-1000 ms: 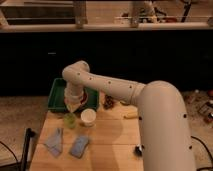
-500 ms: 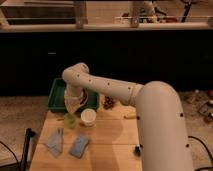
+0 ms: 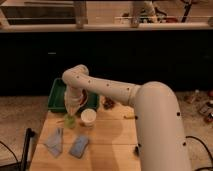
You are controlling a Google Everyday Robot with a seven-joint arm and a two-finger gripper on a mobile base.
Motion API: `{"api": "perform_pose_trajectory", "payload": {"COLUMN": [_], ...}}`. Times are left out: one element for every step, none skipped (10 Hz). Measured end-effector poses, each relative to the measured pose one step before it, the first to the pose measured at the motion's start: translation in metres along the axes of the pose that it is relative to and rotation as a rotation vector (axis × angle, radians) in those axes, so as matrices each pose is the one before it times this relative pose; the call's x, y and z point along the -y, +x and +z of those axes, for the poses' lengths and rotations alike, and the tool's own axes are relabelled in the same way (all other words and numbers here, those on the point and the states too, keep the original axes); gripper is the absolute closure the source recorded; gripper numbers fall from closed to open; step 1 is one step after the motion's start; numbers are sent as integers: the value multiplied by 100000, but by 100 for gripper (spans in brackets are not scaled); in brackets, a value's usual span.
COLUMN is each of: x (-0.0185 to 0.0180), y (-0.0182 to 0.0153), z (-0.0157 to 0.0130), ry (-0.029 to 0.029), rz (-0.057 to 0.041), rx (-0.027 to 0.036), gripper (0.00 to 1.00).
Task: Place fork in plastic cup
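1. Seemingly, little has changed in the camera view over the last second: the arm (image 3: 107,90) is bent over the table's (image 3: 110,137) far left, much as it was before.
2. The gripper (image 3: 73,108) is hung just above the cup (image 3: 70,120), at the same spot as a moment ago, and the cup has not been shifted.
3. The gripper is pressed together, but whether it is pinching something cannot be told.
4. The fork cannot be made out; it may be hidden by the wrist or already lowered into the cup, but neither can be confirmed.
5. The cup is stood upright, just left of the white cup (image 3: 88,117) and in front of the green tray (image 3: 56,93).
6. Two blue cloths (image 3: 54,142) (image 3: 78,146) are laid nearer the table's front edge, apart from both cups.
7. The steadiness is judged to mean that the placing step is at or near its end, with the drop into the cup either in hand or just made.
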Motion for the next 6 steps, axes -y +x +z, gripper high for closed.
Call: {"api": "perform_pose_trajectory", "payload": {"x": [26,8,-43,-4,-3,-84], "y": [-100,-78,-56,-80,-45,0], "z": [136,115,113,53,-10,102], "ry": [-176,-137,-175,-49,-11,-80], "rz": [25,63,80,-5,-18,-60], "rx": [266,257,336,286,126,354], "gripper": [100,98,88,78,69,58]}}
